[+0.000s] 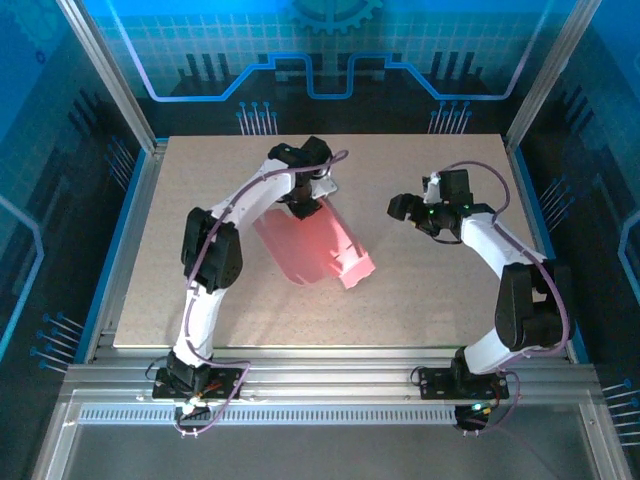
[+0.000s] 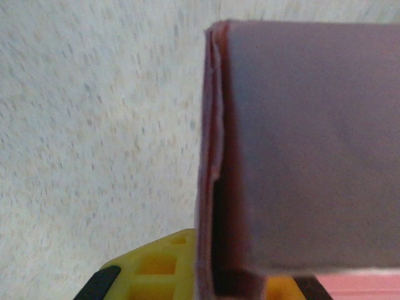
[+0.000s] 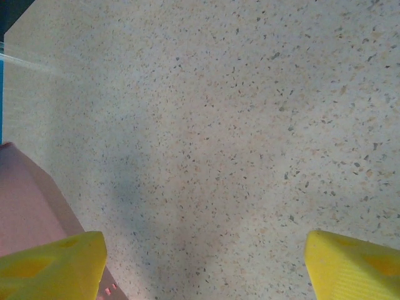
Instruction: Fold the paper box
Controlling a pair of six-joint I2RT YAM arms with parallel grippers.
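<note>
The pink paper box [image 1: 312,248] lies partly folded in the middle of the table, with one raised end at the right [image 1: 352,266]. My left gripper [image 1: 303,207] is at its far edge and is shut on a standing pink wall of the paper box [image 2: 300,144]. That wall runs between the yellow fingers [image 2: 150,269] in the left wrist view. My right gripper [image 1: 400,208] hovers to the right of the box, apart from it. Its yellow fingers [image 3: 50,265] stand wide open over bare table, and a corner of the paper box [image 3: 25,206] shows at the left edge.
The speckled beige tabletop [image 1: 430,290] is bounded by aluminium rails at the front [image 1: 330,385] and blue panels at the sides and back. Bare table lies between the box and the right gripper [image 3: 206,125].
</note>
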